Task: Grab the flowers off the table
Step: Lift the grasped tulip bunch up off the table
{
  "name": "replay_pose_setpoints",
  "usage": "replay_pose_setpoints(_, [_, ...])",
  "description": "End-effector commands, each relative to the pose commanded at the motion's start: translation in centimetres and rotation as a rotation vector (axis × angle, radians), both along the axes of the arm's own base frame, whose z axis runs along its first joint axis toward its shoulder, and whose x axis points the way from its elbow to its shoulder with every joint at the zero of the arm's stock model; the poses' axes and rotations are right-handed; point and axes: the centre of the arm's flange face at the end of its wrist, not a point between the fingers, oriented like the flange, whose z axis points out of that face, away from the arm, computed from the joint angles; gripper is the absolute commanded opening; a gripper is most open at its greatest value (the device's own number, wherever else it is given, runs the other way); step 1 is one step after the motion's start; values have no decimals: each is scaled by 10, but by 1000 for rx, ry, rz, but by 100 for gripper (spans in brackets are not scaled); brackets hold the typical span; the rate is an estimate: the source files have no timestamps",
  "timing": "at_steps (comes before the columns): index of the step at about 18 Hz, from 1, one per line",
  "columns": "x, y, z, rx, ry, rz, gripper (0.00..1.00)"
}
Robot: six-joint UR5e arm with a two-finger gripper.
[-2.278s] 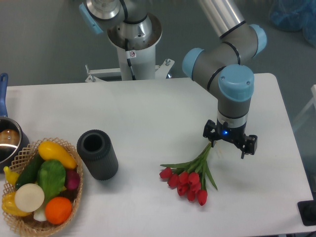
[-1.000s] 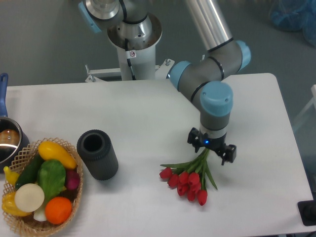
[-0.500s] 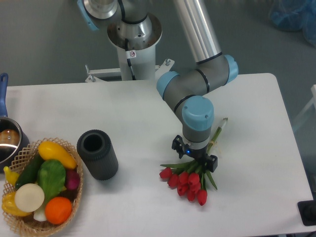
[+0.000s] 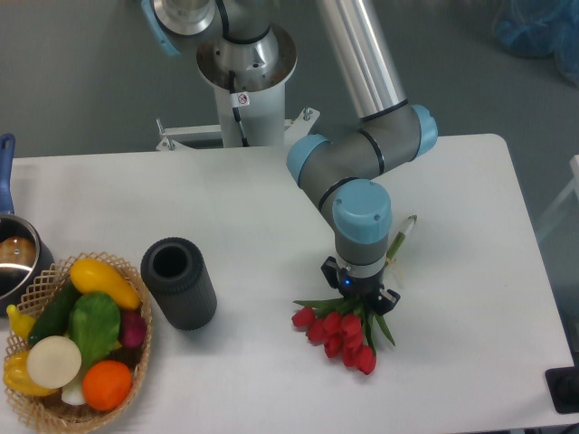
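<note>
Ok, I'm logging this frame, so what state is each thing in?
flowers: lying on the table, gripper over the stems
gripper: down at the flowers, jaws closing on the stems
black cylinder: standing, open end showing
wicker basket: full of produce
pot: partly out of frame

There is only one camera. It sits high up in front of the table and looks down at it on a slant. It faces the robot's white post, which stands at the far edge, with grey floor behind it. The camera is close enough that the table fills most of the view. The left and near edges are cut off, and so is the wicker basket at the bottom left. The arm comes in from the top.
</note>
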Motion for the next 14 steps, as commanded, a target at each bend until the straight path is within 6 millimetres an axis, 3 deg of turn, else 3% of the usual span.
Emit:
replay_pose_setpoints(5, [-12,-23,20,6,-3,78,0])
replay_pose_setpoints(8, [-32,-35,41,28,24,108,0])
replay_pose_setpoints(14, [-63,-38,82,-7,-30,126,0])
